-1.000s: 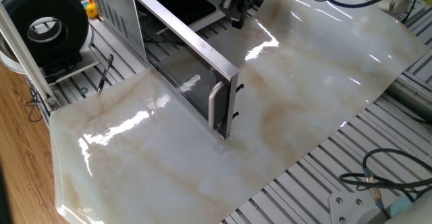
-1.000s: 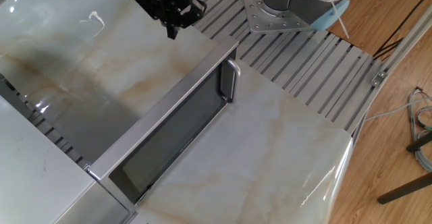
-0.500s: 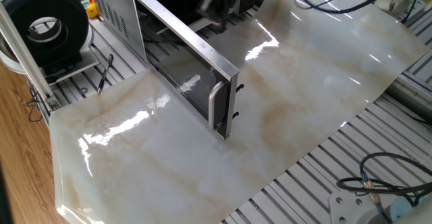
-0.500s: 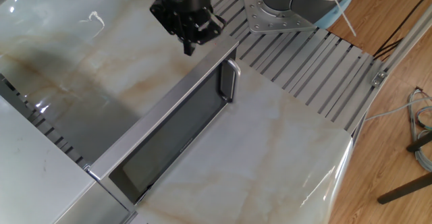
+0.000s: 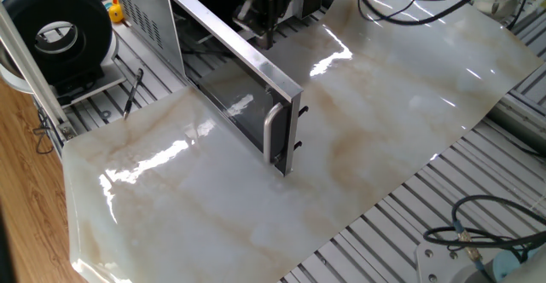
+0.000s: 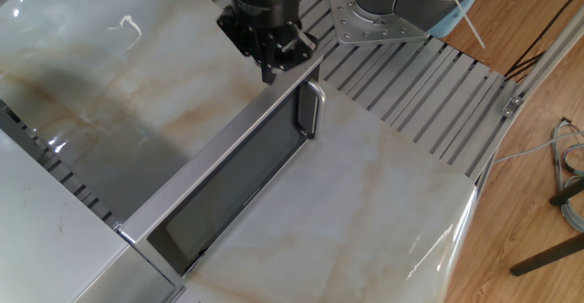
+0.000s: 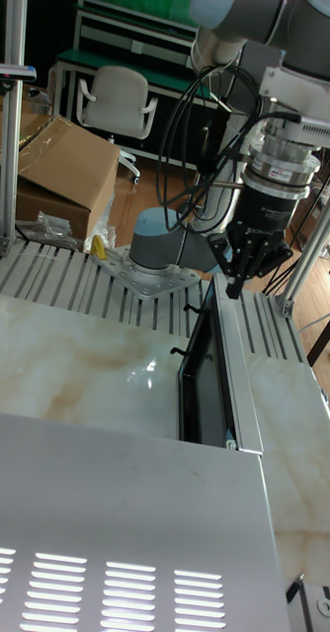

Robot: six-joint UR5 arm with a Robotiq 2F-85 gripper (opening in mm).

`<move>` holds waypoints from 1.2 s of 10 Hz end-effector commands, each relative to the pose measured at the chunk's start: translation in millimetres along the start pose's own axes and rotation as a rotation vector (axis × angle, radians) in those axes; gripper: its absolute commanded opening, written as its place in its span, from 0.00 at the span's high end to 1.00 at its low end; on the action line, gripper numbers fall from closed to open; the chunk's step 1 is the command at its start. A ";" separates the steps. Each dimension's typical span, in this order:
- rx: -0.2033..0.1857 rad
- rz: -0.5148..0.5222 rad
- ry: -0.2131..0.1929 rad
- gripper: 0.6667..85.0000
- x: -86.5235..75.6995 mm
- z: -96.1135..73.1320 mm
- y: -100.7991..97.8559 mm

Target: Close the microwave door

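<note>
microwave door (image 6: 228, 180) stood wide open off microwave (image 7: 125, 523), out over table (image 5: 392, 104) | tool (image 6: 269, 68) fingers pressed together, tip above door's top edge near handle end | we judged: push low, flat, steady along the swing arc

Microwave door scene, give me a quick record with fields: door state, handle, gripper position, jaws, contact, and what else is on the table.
door state: microwave door swung wide open from the microwave
handle: vertical bar handle at the free end, untouched
gripper position: gripper just above the door's top edge, near the handle end
jaws: close together, holding nothing
contact: cannot tell whether the tips touch the door
other: black-and-white spool device beside the microwave
</note>
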State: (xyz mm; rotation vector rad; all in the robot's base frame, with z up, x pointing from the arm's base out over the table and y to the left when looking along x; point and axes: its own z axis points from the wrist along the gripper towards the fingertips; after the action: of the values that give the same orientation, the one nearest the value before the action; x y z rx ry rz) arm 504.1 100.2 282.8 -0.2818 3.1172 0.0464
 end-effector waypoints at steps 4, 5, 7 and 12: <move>-0.036 0.048 -0.013 0.99 -15.9 14.1 34.6; -0.036 0.048 -0.014 0.99 -17.6 16.3 35.1; -0.032 0.047 -0.018 0.99 -22.2 22.4 35.4; -0.014 0.009 -0.025 0.99 -29.7 29.6 23.5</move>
State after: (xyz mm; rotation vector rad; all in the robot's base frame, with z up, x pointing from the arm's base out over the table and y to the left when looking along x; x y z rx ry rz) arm 525.5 131.3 255.8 -0.2417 3.1013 0.0630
